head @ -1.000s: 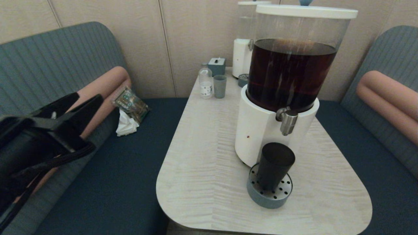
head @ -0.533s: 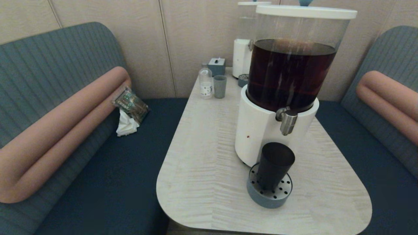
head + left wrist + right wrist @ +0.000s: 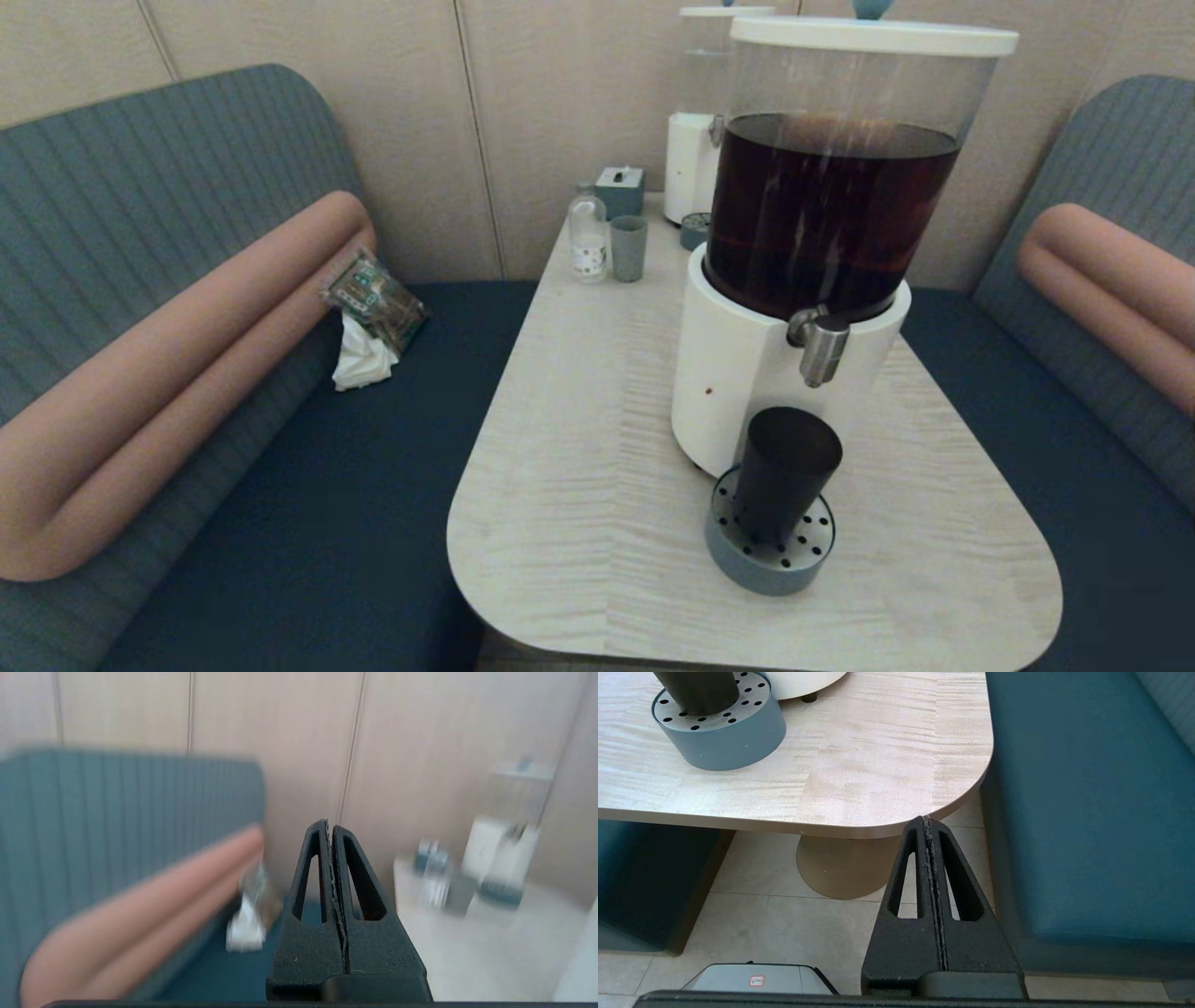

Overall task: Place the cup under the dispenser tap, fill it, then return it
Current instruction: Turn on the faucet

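The cup [image 3: 786, 471] stands below the tap [image 3: 822, 347]; filling is next, both end effectors closed and empty.

Dim, warm, even light in the head view, soft shadows beside the dispenser base [image 3: 738, 373], curved bowing at the edges, left wrist view heavily smeared by blur behind the sharp left claw [image 3: 331, 826], right wrist view bright and crisp on the table [image 3: 878, 765]

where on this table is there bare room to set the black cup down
The pale wood table lies bare left of the white-based dark-liquid dispenser and right of the grey perforated drip tray. It is crowded at the far end around the small clear bottle.
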Motion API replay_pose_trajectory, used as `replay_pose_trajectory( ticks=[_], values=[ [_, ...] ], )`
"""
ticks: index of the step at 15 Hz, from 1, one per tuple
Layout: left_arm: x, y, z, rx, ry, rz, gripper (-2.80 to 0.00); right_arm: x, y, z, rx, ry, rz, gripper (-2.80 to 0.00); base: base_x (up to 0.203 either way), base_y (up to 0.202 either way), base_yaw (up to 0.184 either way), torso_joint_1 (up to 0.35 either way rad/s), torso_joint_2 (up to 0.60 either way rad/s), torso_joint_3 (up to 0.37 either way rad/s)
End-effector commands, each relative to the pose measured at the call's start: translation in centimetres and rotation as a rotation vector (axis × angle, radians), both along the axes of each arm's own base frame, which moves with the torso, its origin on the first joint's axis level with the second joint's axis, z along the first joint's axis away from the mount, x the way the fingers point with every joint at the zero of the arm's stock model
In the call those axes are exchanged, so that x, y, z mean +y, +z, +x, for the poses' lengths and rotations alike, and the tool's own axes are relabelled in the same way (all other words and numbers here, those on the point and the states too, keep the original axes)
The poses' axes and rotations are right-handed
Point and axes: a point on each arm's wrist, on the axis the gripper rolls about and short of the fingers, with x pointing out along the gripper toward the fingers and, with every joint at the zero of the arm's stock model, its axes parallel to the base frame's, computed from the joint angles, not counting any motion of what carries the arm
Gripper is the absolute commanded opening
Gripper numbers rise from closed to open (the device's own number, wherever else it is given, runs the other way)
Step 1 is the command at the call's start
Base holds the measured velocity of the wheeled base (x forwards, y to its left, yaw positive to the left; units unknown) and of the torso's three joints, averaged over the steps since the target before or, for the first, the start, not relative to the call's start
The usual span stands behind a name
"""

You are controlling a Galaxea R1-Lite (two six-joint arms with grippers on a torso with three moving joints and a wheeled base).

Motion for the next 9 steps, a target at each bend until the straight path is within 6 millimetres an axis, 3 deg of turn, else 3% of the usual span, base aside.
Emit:
replay_pose_trajectory(
  ticks=[1,5,9],
  values=[
    [-0.1,-1.5,-0.8,-0.037,0.0,0.043,-2.8,0.0,0.0,0.0,0.001,0.0,0.001,-2.8,0.0,0.0,0.0,0.0,0.0,0.0],
    [-0.3,-5.9,-1.1,0.032,-0.055,0.147,-2.8,0.0,0.0,0.0,0.002,0.0,0.001,-2.8,0.0,0.0,0.0,0.0,0.0,0.0],
    [-0.4,-9.3,0.0,0.353,-0.103,0.164,-2.8,0.0,0.0,0.0,0.0,0.0,-0.001,-2.8,0.0,0.0,0.0,0.0,0.0,0.0]
  ],
)
